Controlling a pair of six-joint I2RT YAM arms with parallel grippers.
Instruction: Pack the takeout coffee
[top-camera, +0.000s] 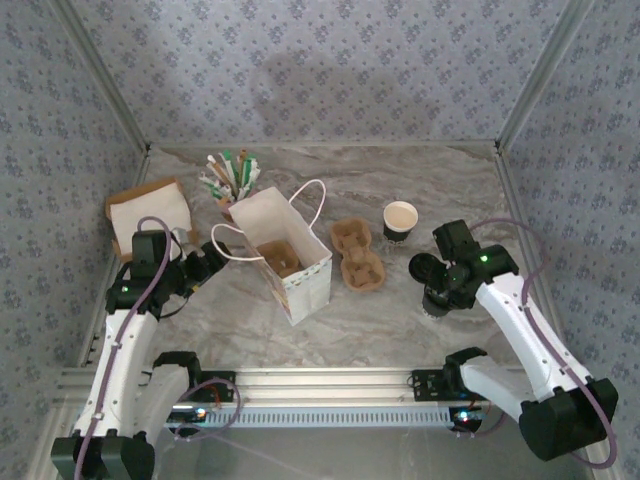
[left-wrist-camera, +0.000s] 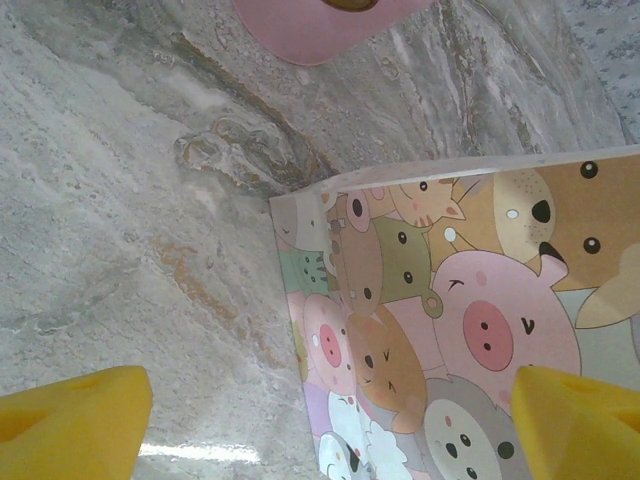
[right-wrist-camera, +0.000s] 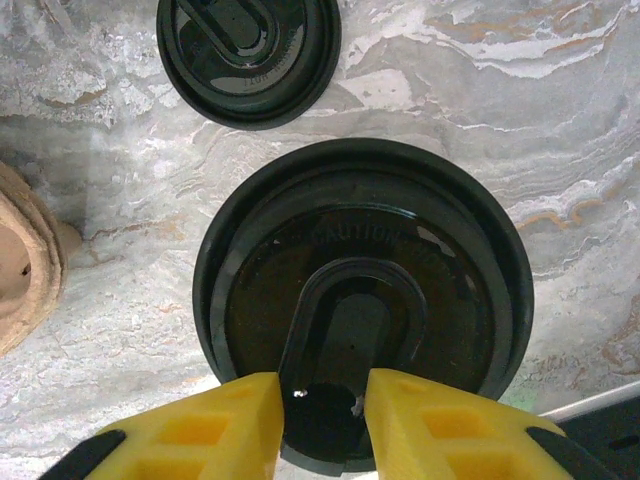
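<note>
Relative to the bag (top-camera: 300, 270): box (top-camera: 148, 212) left, straw cup (top-camera: 232, 180) behind, carrier (top-camera: 358, 255) just right, open cup (top-camera: 400, 221), loose lid (right-wrist-camera: 248, 60) and lidded cup (right-wrist-camera: 360, 260) farther right.

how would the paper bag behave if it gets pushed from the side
Likely light and easy to tip: the paper bag stands tall and narrow, open, with just what looks like a cardboard tray inside. Its thin walls would probably buckle or fold rather than push back.
</note>
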